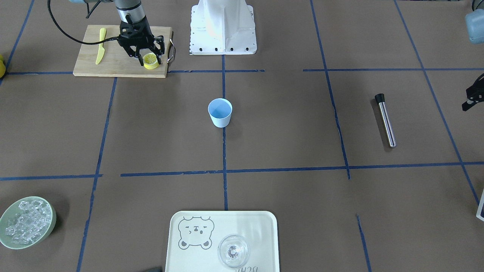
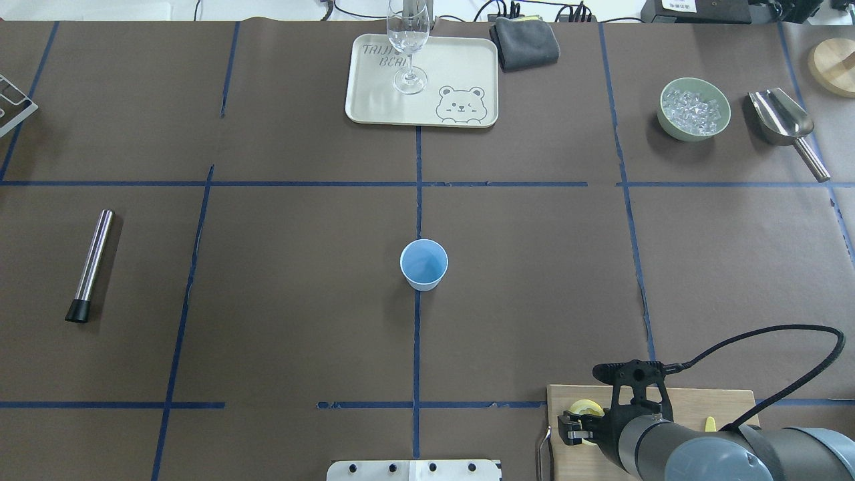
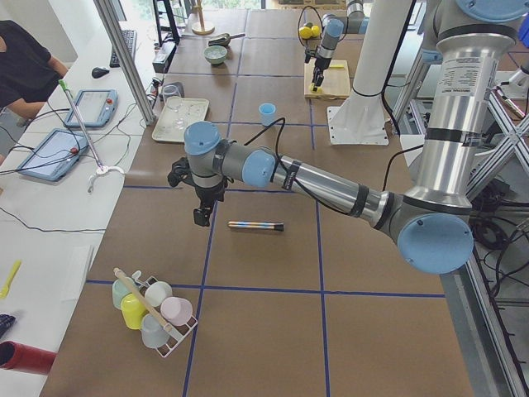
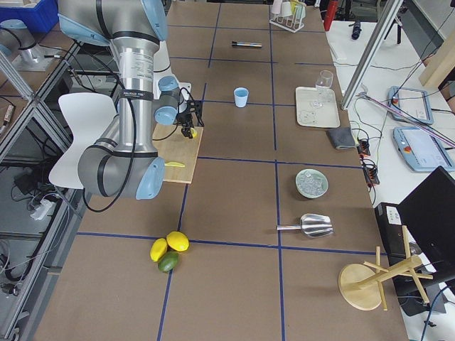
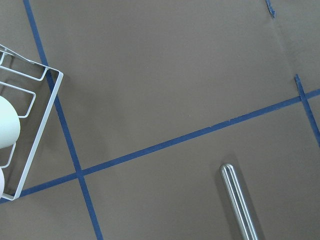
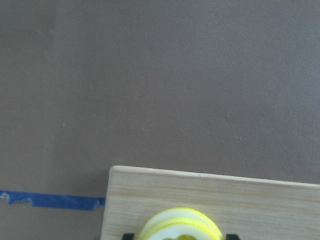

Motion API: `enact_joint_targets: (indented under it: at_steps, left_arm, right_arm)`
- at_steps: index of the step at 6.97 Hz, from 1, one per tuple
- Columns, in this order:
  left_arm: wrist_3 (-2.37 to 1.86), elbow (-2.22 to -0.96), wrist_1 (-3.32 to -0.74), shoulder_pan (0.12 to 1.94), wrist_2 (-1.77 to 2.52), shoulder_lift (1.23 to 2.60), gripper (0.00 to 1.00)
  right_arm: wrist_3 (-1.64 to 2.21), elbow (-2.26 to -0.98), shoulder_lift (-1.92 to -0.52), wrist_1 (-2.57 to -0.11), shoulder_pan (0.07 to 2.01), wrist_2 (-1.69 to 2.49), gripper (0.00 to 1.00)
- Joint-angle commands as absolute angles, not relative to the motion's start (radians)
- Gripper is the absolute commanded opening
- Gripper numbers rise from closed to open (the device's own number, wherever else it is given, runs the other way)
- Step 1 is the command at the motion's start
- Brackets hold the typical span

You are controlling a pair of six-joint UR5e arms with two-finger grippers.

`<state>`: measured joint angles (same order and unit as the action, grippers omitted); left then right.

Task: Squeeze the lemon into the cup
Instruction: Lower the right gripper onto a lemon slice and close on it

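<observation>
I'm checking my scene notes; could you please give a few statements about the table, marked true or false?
1. The cup stands on the tray. False: it stands on the bare table; the tray holds the glass.
2. The right gripper is at the lemon on the cutting board. True.
3. The knife lies on that board. True.
4. The cup holds a lemon slice. False: it is empty.
5. The ice bowl sits beside the metal tube. False: the tube lies at the table's other end.

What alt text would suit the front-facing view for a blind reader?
The right arm's tool straddles stacked lemon slices on a wooden cutting board; a light-blue cup stands apart at the table's middle.
</observation>
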<state>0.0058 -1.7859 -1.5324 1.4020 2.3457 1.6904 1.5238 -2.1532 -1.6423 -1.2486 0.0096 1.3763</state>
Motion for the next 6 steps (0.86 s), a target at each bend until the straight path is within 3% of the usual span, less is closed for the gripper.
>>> enact_joint_targets:
  at_steps: [1, 6]
  left_arm:
    - [0.005, -1.787, -1.532, 1.402, 2.345, 1.69, 1.0]
    - [0.002, -1.798, -1.531, 1.404, 2.344, 1.69, 1.0]
  right_arm:
    - [1.522, -2.161, -1.644, -1.249, 0.029, 1.384, 0.29]
    - [1.522, -2.181, -1.647, -1.249, 0.061, 1.399, 0.29]
